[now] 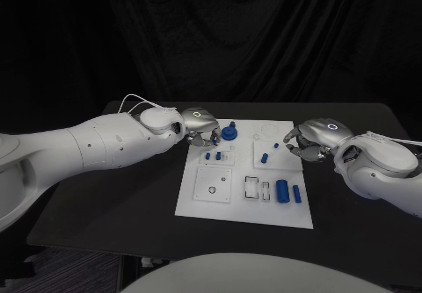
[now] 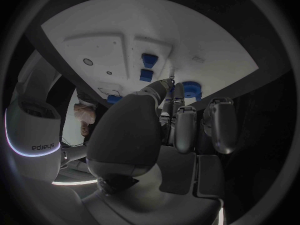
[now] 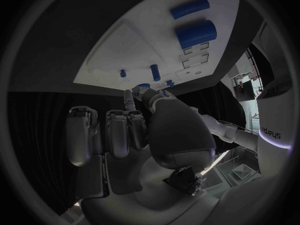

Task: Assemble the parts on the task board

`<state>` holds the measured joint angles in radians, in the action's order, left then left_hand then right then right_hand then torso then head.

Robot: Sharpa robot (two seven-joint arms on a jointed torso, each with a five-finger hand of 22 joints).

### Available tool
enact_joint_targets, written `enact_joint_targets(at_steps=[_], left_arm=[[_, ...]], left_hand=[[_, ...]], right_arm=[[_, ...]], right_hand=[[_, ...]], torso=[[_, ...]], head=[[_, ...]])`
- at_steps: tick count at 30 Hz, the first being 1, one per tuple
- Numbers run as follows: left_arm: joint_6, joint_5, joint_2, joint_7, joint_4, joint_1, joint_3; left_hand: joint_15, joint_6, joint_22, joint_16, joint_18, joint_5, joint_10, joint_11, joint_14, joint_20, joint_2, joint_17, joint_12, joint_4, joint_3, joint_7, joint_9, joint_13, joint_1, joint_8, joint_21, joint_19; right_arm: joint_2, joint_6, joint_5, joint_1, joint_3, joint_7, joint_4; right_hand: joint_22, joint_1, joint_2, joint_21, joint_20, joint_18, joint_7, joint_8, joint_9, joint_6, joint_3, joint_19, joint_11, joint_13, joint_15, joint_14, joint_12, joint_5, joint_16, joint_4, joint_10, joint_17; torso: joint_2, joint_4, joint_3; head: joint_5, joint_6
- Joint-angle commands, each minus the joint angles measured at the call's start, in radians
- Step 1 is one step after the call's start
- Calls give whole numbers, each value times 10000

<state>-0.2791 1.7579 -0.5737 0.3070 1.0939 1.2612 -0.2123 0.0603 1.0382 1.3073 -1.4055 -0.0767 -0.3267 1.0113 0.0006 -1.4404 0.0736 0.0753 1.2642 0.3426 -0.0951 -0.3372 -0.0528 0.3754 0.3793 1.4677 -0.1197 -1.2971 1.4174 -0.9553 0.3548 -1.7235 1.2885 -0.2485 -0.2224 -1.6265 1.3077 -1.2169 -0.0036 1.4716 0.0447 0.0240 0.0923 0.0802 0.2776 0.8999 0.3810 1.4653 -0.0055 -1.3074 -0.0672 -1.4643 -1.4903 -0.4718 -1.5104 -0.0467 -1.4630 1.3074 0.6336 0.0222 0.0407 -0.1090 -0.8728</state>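
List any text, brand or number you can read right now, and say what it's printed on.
"sharpa", seen upside down, on the robot's white torso in the left wrist view.
"sharpa", partly cut off, on the robot's white torso in the right wrist view.
No readable text on the task board or its blue parts.

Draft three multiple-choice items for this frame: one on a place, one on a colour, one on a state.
1. Where is the left robot hand?
A. at the task board's far left corner
B. at its near right corner
C. off the table

2. What colour are the two cylinders lying at the board's near right?
A. red
B. blue
C. green

3. How do those cylinders lie?
A. stacked
B. side by side, flat on the task board
C. held by the right robot hand

Answers: 1 A, the head view shows it beside the round blue part there; 2 B, both are blue; 3 B, they rest on the board, apart from both hands.
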Motion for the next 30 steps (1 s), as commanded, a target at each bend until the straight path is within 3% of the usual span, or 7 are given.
enact_joint_targets(at_steps=[1, 16, 30], left_arm=[[-24, 26, 41, -5, -21, -28, 8], [-3, 26, 158, -51, -209, -153, 8], [-299, 26, 313, -175, -369, -317, 8]], left_hand=[[-23, 22, 1803, 38, 140, 42, 56, 8, 74, 21, 12, -15, -48, 10, -35, -11, 38, -18, -56, -38, 30, -27], [-34, -17, 1777, 109, 121, 52, 112, 10, 140, 26, 0, -131, -93, 37, -52, -7, 31, -65, -43, 2, 124, -85], [-34, -40, 1785, 107, 126, 26, 177, 15, 142, 27, -25, -128, -115, 82, -85, -13, 26, -95, 1, 31, 105, -78]], right_arm=[[5, -20, -29, -25, 4, -122, -12], [23, -33, -29, -40, 5, -118, 2], [2, -40, -28, -56, 5, -124, -8]], right_hand=[[2265, 34, 24, -65, -69, 37, -21, -29, -14, 47, 59, 531, -52, -1779, -64, -815, 31, -42, 39, -19, -429, 1446], [2265, 34, 24, -65, -69, 37, -21, -29, -14, 47, 59, 531, -52, -1779, -64, -815, 31, -42, 39, -19, -429, 1446], [2269, 33, 36, -56, -69, 34, -15, -33, -17, 46, 78, 536, -49, -1781, -62, -819, 30, -30, 28, -5, -431, 1469]], torso=[[6, 4, 5], [3, 25, 0], [11, 0, -1]], head=[[9, 2], [88, 2], [119, 2]])
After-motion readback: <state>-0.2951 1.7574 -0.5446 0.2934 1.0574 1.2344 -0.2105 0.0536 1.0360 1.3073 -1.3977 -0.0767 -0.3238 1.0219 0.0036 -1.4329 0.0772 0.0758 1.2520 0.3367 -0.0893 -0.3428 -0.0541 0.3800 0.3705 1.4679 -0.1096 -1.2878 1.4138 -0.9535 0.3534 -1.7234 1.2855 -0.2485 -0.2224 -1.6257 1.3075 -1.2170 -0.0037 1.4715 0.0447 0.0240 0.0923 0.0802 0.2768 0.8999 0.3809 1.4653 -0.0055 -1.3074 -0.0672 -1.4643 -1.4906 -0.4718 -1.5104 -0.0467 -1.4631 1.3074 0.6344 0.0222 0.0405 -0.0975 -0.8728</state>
